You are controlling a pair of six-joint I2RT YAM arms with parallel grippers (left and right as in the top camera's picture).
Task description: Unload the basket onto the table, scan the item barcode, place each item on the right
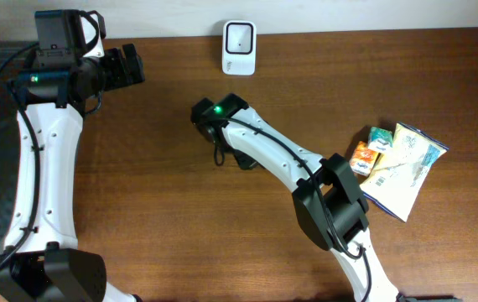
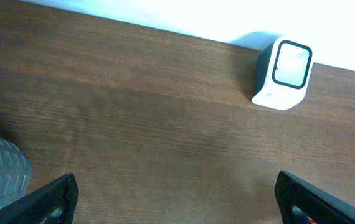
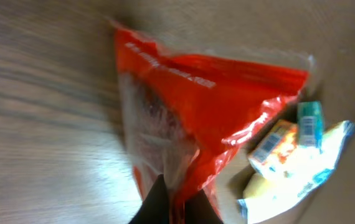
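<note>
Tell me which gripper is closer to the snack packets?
Right. The right gripper, shut on a red packet, is mid-table, left of the snack packets; the open left gripper is much farther left.

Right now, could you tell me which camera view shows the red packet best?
The right wrist view: the red packet fills the frame, pinched in the right hand. Overhead, the right arm hides it. The left wrist view shows the scanner, not the packet.
</note>
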